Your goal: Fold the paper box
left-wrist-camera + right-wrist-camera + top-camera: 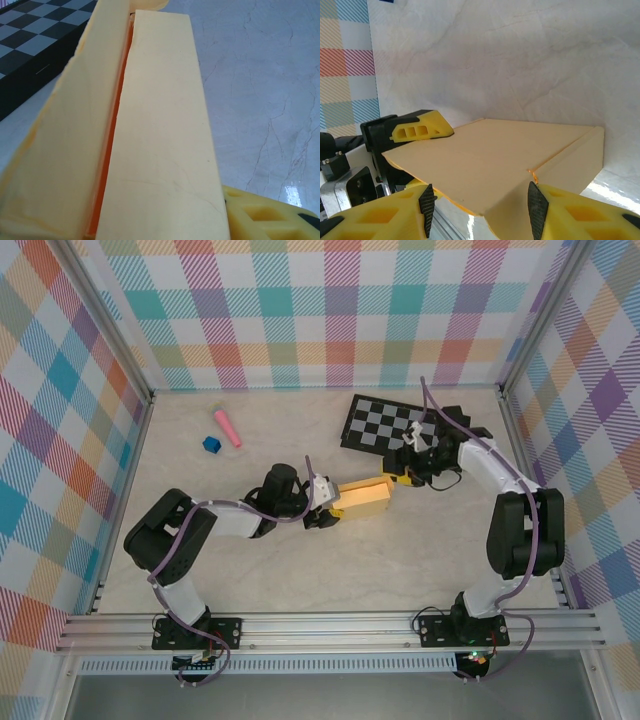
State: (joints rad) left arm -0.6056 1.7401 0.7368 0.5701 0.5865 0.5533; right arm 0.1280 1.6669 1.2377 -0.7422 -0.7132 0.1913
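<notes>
The paper box [365,498] is a yellow-orange, partly folded shape with depth, held up mid-table between both arms. My left gripper [328,508] is shut on its left end: in the right wrist view one of its yellow fingers [420,130] lies on top of the box [505,155] and the other sits beneath. In the left wrist view the box [160,125] runs away from the camera with a raised side flap, beside one finger [265,215]. My right gripper [398,476] is at the box's right end. There it [481,210] stands open, its pads either side of the near corner.
A black-and-white checkered board [385,425] lies behind the right gripper, and it also appears at the upper left of the left wrist view [35,45]. A pink stick [227,427] and a small blue cube [211,444] rest at the back left. Plaid walls enclose the table.
</notes>
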